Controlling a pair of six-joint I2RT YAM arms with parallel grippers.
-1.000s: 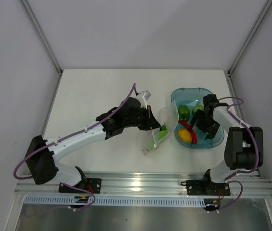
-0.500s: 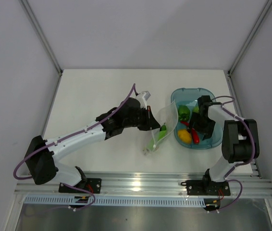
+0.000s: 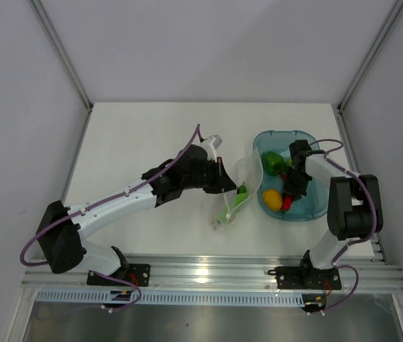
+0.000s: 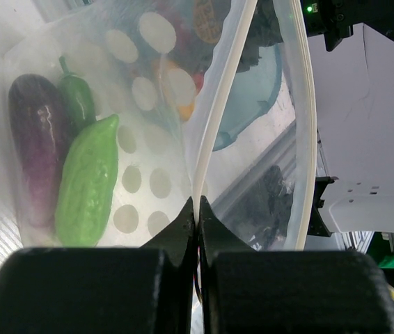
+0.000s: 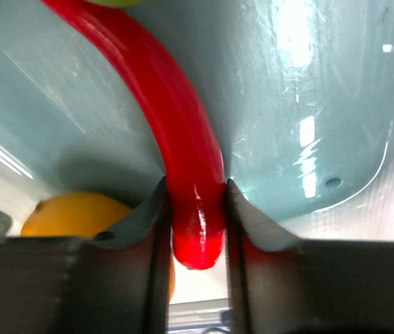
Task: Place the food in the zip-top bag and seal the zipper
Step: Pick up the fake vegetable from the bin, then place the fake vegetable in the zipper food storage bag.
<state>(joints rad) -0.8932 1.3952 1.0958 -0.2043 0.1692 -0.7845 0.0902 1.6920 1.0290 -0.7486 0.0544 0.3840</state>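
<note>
Working over the white table (image 3: 152, 142), beside the teal tray (image 3: 285, 132) at its right side: holding the clear zip-top bag (image 3: 253, 167) up at mid-table, just left of the tray, with the left gripper (image 4: 197, 209) pinched tight on one lip of the mouth and the mouth gaping toward the tray. Carrying a purple eggplant (image 4: 33, 139), a bumpy green cucumber (image 4: 89, 184) and a small green pepper (image 4: 79, 97) at the bottom of the bag. Reaching into the tray with the right gripper (image 5: 195, 209), clamping its fingers on both sides of the red chili (image 5: 183, 118) near one end, next to the yellow-orange fruit (image 5: 72, 216). Probably dealing with light, hard, glossy plastic here, likely to slip or swing when pinched so near the tip, so better gripping closer to the middle of the curve. Treating the bag as thin, limp, crinkly film, best taken along the stiffer zipper (image 4: 221, 104) strip at the rim.
</note>
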